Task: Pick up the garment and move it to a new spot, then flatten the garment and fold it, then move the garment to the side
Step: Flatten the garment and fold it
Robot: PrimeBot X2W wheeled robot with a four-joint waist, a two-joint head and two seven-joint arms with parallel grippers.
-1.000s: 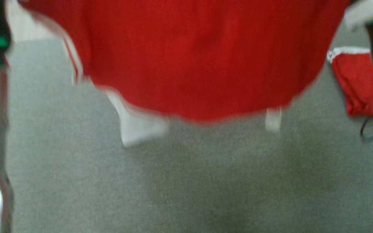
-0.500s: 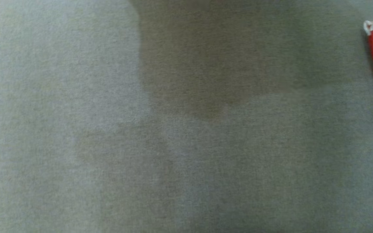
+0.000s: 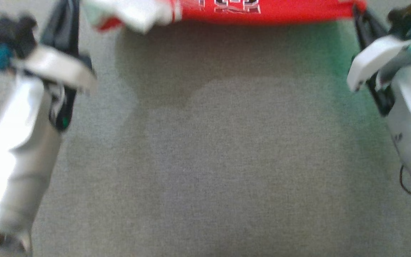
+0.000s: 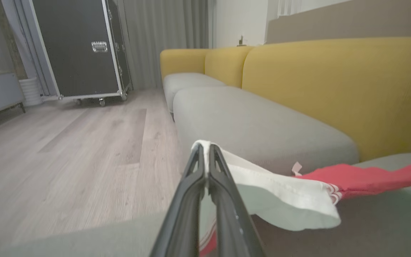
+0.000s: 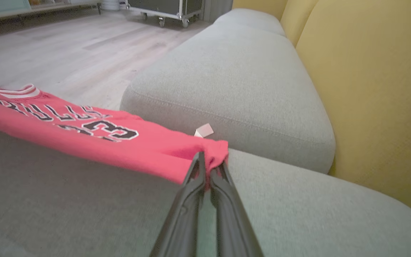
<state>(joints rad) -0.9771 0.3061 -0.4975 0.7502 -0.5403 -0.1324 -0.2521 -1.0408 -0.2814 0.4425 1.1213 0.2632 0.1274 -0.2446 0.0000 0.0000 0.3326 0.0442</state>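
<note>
The garment [image 3: 269, 10] is a red jersey with white trim and dark lettering. In the head view it lies at 12 o'clock, stretched as a narrow band between the two tools, over the grey sofa seat [image 3: 205, 160]. The left tool [image 4: 206, 153] is at about 10 o'clock in that view. Its two fingers are pressed together on a white edge of the garment, and from there the white cloth hangs in a loose fold toward 3 o'clock in the left wrist view before the red part begins. The right tool [image 5: 205, 162] is at about 2 o'clock in the head view, and it is also closed, pinching a bunched red corner. A shadow lies on the seat under the band – I cannot tell if the cloth touches the seat. In the left wrist view a yellow backrest [image 4: 334, 89] stands at 2 o'clock, a wooden floor [image 4: 66, 160] at 9 o'clock, and a black case [image 4: 80, 46] on wheels at 11 o'clock.
</note>
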